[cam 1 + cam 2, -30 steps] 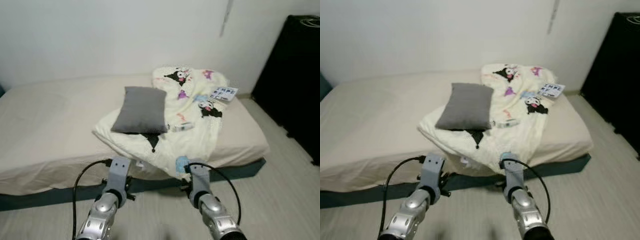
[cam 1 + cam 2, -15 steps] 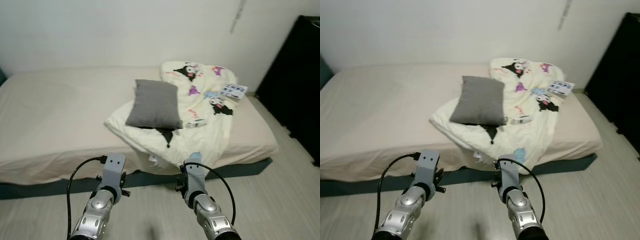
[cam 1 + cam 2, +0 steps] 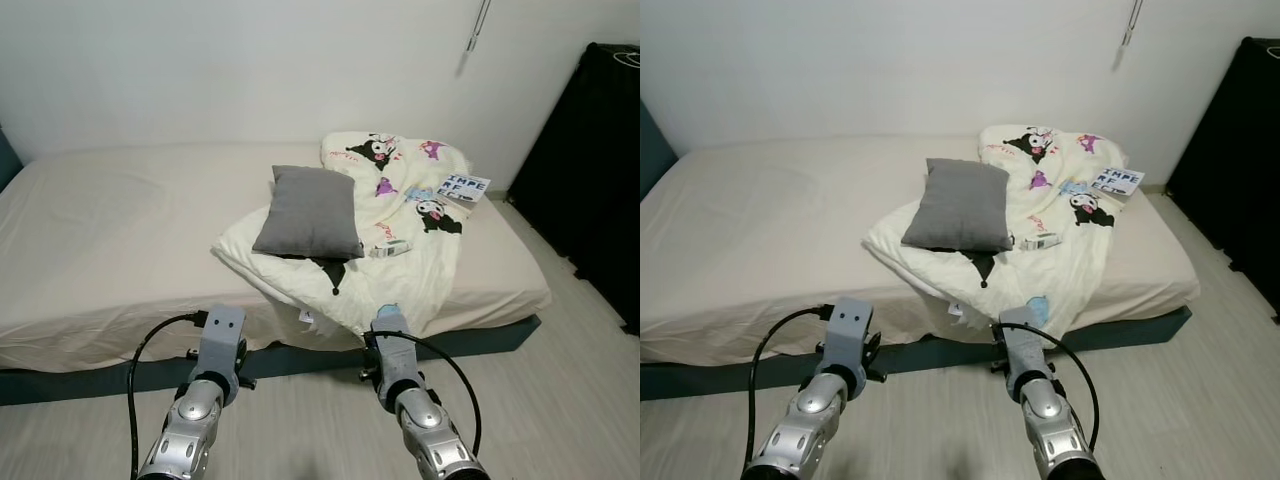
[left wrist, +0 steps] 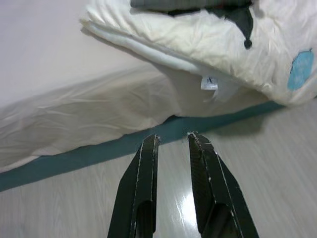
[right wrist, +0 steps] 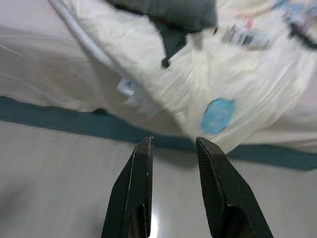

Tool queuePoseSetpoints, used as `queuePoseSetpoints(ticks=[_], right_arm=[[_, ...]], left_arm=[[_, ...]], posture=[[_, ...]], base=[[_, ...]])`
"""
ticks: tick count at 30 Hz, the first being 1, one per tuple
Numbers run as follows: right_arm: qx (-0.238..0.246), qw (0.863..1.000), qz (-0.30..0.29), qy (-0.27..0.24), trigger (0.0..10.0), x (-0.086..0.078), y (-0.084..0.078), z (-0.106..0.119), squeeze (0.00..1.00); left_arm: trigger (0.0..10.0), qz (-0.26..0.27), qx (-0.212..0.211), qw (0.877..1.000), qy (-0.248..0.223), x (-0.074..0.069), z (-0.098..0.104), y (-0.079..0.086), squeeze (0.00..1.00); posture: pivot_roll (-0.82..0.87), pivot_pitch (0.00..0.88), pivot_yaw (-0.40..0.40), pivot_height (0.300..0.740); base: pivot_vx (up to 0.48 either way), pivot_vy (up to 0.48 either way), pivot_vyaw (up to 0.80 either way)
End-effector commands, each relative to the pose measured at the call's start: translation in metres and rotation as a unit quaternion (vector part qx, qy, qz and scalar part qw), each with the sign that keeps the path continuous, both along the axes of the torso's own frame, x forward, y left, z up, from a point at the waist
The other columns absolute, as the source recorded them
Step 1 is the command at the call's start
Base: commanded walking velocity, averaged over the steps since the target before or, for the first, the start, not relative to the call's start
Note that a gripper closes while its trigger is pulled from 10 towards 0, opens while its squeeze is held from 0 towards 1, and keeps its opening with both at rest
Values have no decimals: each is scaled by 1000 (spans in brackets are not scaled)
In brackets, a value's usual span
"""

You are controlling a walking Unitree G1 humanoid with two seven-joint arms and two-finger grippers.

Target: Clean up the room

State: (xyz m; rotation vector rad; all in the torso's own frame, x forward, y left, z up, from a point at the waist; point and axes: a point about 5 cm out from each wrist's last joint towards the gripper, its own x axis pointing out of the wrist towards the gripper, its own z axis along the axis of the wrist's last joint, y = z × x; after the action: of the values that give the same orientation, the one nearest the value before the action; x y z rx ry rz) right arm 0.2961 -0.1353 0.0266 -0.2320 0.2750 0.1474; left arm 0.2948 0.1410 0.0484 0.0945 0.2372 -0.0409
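A cream cartoon-print blanket lies crumpled on the right half of the bed and hangs over its front edge. On the blanket rest a grey pillow and a small packet; a lettered booklet sits at its far right. My left arm and right arm are held low over the floor, just in front of the bed's edge. The left gripper is open by a narrow gap and holds nothing. The right gripper is open too, pointing at the blanket's hanging corner.
A tall black cabinet stands to the right of the bed. The bed's teal base runs along the light wooden floor. A white wall is behind the bed.
The whole picture has shifted, so the camera moved and more of the bed and floor shows. The things on the bed lie as before. Both arms stay low in front.
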Motion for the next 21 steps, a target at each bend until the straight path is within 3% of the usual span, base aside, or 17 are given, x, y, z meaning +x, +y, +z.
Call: queuePoseSetpoints(ticks=[1,3,9,21], right_arm=[[-5,1000,-9,-23,10000,-1,-5,4,0],[12,999,-29,-35,10000,-2,-12,7,0],[22,999,-35,-32,10000,-2,-15,6,0],[28,999,-24,-25,10000,-3,-8,4,0]], left_arm=[[10000,16,-8,1000,3,-6,-6,4,0],[10000,20,-11,1000,-6,-6,-4,4,0],[10000,14,-14,1000,-8,-6,-3,3,0],[10000,-9,-34,999,-23,-6,2,-5,0]], posture=[[42,100,-42,728],[41,100,-42,728],[36,102,-38,728],[36,104,-37,728]], base=[[0,0,0],[0,0,0],[0,0,0],[46,0,0]])
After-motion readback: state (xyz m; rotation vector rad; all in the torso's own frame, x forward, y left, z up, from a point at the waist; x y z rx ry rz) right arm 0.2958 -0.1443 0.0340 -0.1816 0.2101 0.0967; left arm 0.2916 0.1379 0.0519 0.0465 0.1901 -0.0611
